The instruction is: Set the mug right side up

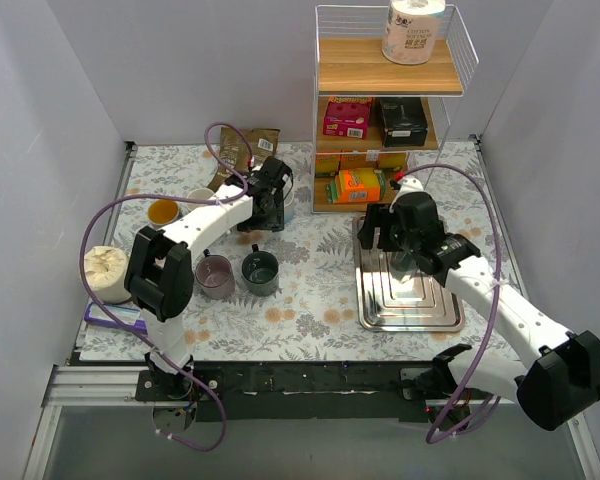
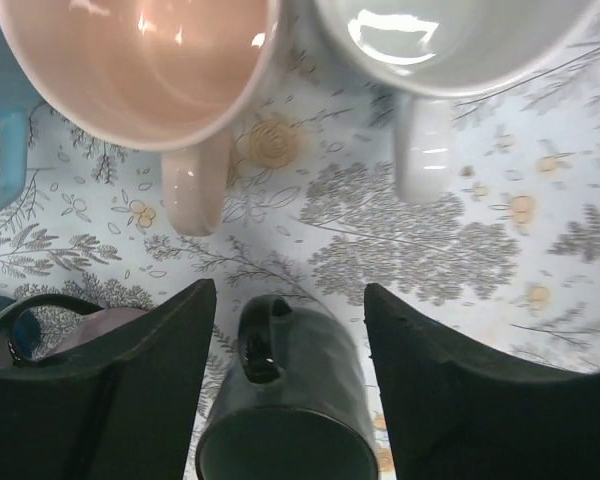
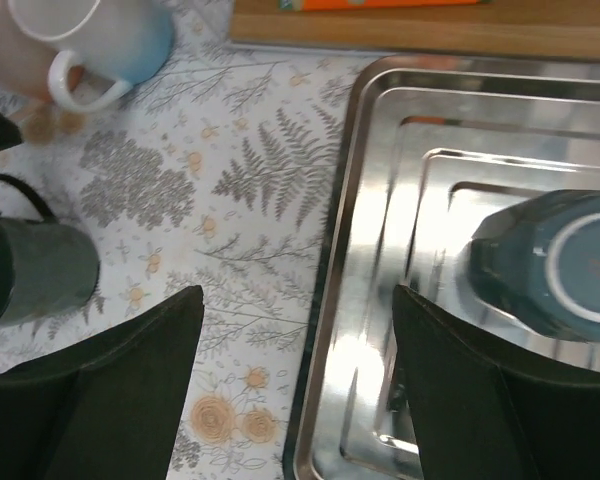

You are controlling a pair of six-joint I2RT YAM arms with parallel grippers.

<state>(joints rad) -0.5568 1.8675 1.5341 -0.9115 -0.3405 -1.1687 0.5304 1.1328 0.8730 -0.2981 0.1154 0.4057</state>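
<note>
1. Table [image 1: 310, 320]: floral cover, carried all the items below.
2. Shelf rack [image 1: 390, 70]: stood at the far edge, with 1 paper roll [image 1: 413, 30] on the top shelf.
3. Steel tray [image 1: 420, 310]: lay on the table's right side, in front of the rack.
4. Right hand [image 3: 297, 295]: hung over the tray's left rim, 2 fingers apart, empty.
5. Left hand [image 2: 287, 290]: hung over the far-left cups, 2 fingers apart, empty.
6. Teal mug [image 3: 550, 265]: upside down, base up, on the tray, outside the gap between the right hand's fingers, not held.
7. Dark green mug [image 1: 260, 270]: upright, just beside a purple mug [image 1: 215, 277].
8. Pink mug [image 2: 140, 60] and white mug [image 2: 450, 40]: mouths up, side by side.
</note>
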